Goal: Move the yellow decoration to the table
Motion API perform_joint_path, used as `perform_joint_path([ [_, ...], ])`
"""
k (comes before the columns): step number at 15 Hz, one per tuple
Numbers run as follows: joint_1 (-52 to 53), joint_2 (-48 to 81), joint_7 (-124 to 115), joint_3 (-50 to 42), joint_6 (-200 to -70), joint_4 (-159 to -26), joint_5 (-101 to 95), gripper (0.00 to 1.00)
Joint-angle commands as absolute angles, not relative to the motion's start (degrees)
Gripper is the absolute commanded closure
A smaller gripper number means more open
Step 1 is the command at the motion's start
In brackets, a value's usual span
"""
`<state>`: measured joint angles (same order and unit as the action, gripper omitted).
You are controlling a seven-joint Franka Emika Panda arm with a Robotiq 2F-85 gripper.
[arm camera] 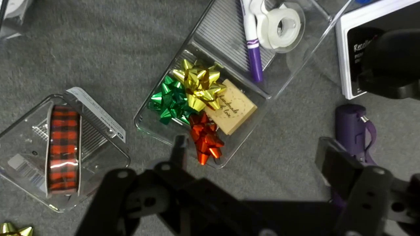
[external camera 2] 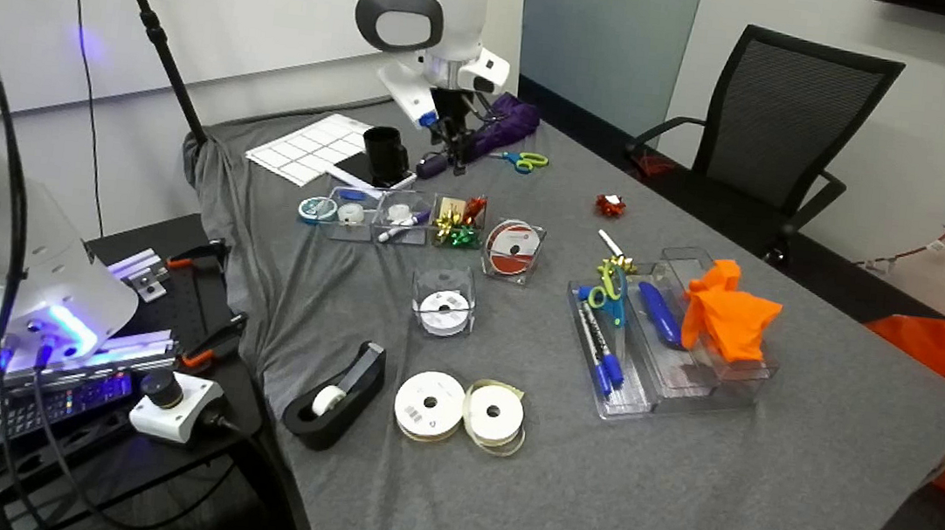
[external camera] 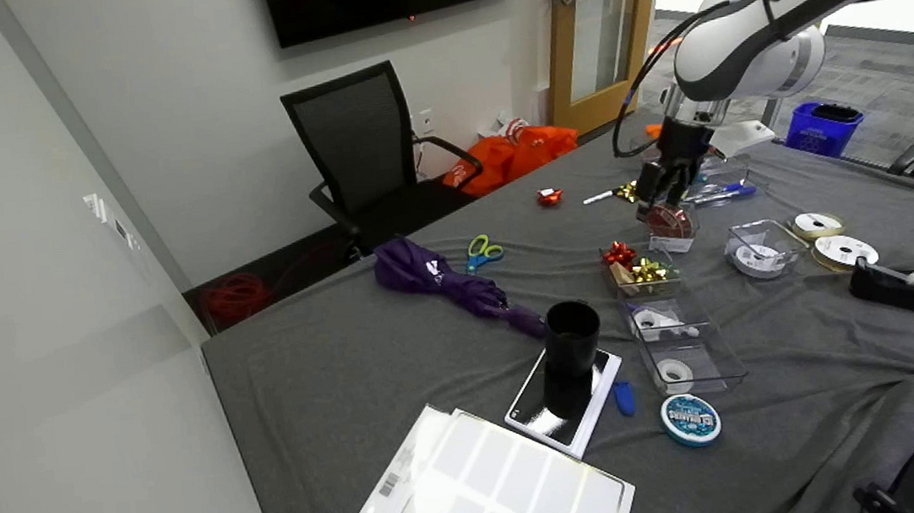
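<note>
Nearest the wrist camera, the end effector (arm camera: 256, 154) holds its fingers spread wide apart, hanging above the grey-draped table (external camera 2: 633, 493). At eleven o'clock from it in the wrist view, a yellow bow (arm camera: 200, 83) sits inside a clear bin (arm camera: 237, 137), with a green bow (arm camera: 170, 101) at its eight o'clock, a red bow (arm camera: 206, 139) at six and a small cardboard box (arm camera: 231, 109) at four. Checked ribbon (arm camera: 64, 150) in a clear box (arm camera: 23, 137) lies at the end effector's nine o'clock. Cut off by the edge at eight o'clock is a second yellow bow (arm camera: 14, 229); in both exterior views it lies on the table, just beside a white marker (external camera: 599, 196).
</note>
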<state>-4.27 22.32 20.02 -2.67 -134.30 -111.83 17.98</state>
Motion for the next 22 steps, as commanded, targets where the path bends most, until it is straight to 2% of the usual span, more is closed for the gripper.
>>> perform_joint_path([
  [1, -6.78, 27.58, 18.23, -0.86, -133.16, -106.65, 17.22, 0.0],
  [22, -8.34, 34.48, 15.54, 0.51, -134.55, -105.5, 12.18, 0.0],
])
